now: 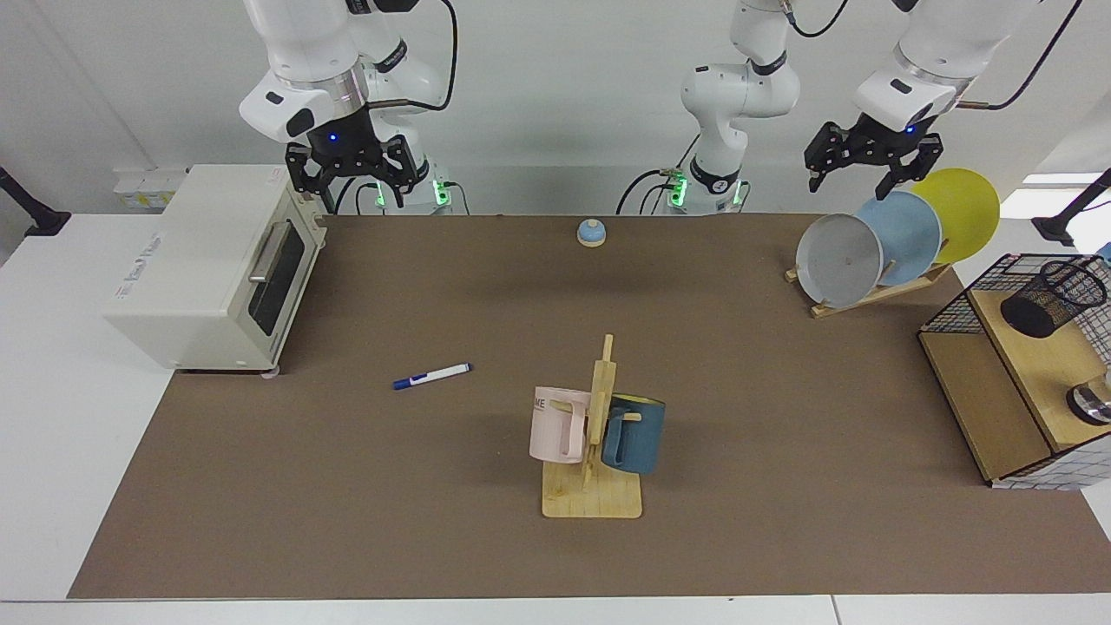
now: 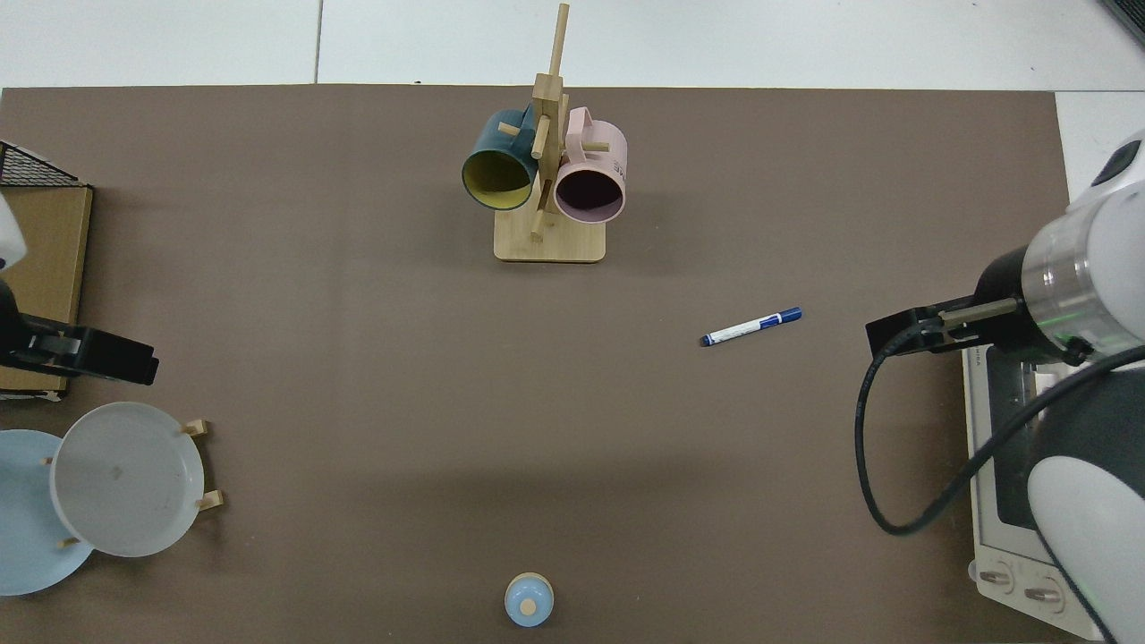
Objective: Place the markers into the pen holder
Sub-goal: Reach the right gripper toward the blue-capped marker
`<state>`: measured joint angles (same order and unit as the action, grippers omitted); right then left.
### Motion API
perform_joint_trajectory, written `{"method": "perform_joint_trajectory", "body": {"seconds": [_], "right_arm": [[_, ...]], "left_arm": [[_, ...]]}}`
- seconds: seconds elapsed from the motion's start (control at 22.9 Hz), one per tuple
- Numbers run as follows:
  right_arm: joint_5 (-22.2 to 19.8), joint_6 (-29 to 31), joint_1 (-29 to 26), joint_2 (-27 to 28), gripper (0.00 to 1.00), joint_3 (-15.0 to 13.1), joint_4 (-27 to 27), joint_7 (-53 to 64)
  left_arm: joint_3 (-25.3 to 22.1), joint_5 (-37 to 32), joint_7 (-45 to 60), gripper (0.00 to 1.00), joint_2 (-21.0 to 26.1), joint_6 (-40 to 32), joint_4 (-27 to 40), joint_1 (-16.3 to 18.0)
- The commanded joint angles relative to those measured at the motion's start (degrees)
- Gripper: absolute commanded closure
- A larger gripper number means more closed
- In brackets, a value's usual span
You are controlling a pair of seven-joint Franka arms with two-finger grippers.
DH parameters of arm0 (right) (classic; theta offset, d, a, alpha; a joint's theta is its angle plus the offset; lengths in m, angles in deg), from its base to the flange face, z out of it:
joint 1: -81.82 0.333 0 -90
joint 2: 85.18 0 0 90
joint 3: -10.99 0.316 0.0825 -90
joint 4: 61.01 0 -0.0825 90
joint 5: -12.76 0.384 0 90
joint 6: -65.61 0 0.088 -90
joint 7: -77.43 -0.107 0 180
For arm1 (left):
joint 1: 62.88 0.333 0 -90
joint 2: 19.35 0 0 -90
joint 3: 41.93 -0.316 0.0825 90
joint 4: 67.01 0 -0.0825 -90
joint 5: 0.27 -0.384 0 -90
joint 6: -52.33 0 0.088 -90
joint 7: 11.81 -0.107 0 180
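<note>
The scene is evenly and brightly lit from overhead. Soft, short shadows are cast beneath the mug rack (image 1: 593,486) and beside the toaster oven (image 1: 217,269); a broad faint shadow band is seen across the brown mat (image 1: 434,521) near the bell (image 1: 591,233). Mild glare is noticed on the white table (image 1: 52,365). Objects are rendered in focus throughout, with slight bending at the edges.

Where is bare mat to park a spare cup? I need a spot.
Open mat lies between the marker, the bell and the plate rack, and in front of the mug stand. It is crowded around the wire shelf holding the pen holder.
</note>
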<state>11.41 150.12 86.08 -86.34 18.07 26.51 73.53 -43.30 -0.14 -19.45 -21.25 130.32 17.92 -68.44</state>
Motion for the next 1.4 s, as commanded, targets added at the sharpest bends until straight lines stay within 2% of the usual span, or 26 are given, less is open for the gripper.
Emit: {"method": "perform_joint_trajectory", "body": {"seconds": [0.0, 0.31, 0.66, 1.0, 1.35], "right_arm": [[0.7, 0.6, -0.2, 0.9, 0.01, 0.1, -1.2, 2.1], [1.0, 0.0, -0.7, -0.2, 0.0, 0.0, 0.3, 1.2], [1.4, 1.1, -0.7, -3.1, 0.0, 0.0, 5.0, -4.8], [1.4, 5.5, 2.1, -0.2, 0.01, 0.1, 5.1, -30.8], [1.4, 11.9, 2.0, 5.7, 0.01, 0.1, 5.4, -61.2]], "left_arm": [[0.5, 0.4, -0.6, 0.0, 0.8, 0.0, -1.6, 0.4], [0.4, 0.6, -0.6, 0.0, 0.2, -0.1, -1.1, 0.5], [0.4, 0.6, -0.5, 0.0, 0.1, -0.4, -1.0, 0.6], [0.4, 0.6, -0.5, 0.0, -0.2, -0.5, -0.3, 0.6], [0.3, 0.6, -0.4, 0.0, -0.2, -0.6, -0.3, 0.6]]}}
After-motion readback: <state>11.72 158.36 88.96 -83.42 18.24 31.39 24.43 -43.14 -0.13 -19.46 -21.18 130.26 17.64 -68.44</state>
